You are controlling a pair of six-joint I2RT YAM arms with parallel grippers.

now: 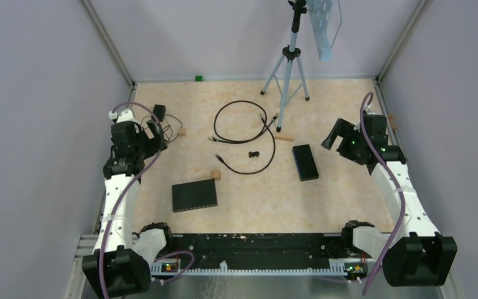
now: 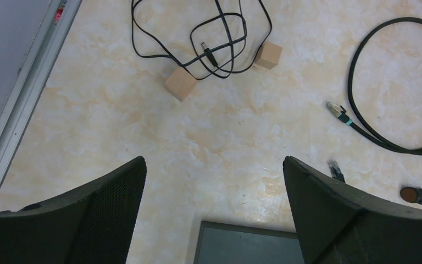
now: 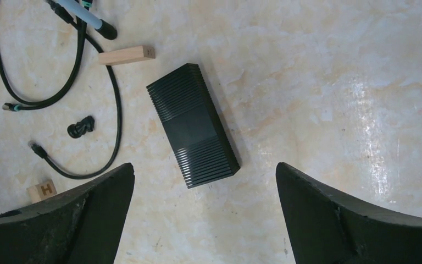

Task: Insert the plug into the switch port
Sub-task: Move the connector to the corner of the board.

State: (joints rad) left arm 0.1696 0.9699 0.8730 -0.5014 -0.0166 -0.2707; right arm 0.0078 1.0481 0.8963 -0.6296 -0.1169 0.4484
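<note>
The black Ethernet cable (image 1: pixel 244 134) lies looped mid-table, with one plug (image 2: pixel 338 110) teal-collared and a second plug (image 2: pixel 336 169) nearer me. The flat black switch (image 1: pixel 194 195) lies front left; its top edge (image 2: pixel 247 242) shows just below my left gripper (image 2: pixel 213 165), which hangs open and empty above the table. My right gripper (image 3: pixel 204 168) is also open and empty, hovering just short of a ribbed black box (image 3: pixel 193 125). In the top view the left gripper (image 1: pixel 154 134) is at far left and the right gripper (image 1: pixel 336 134) at far right. The switch's ports are visible along its front edge.
A thin cable with a barrel plug (image 2: pixel 209 55) coils between two wooden blocks (image 2: pixel 180 84). Another wooden block (image 3: pixel 126 55), a lettered cube (image 3: pixel 42 190) and a small black part (image 3: pixel 81 128) lie near the loop. A tripod (image 1: pixel 289 68) stands at the back.
</note>
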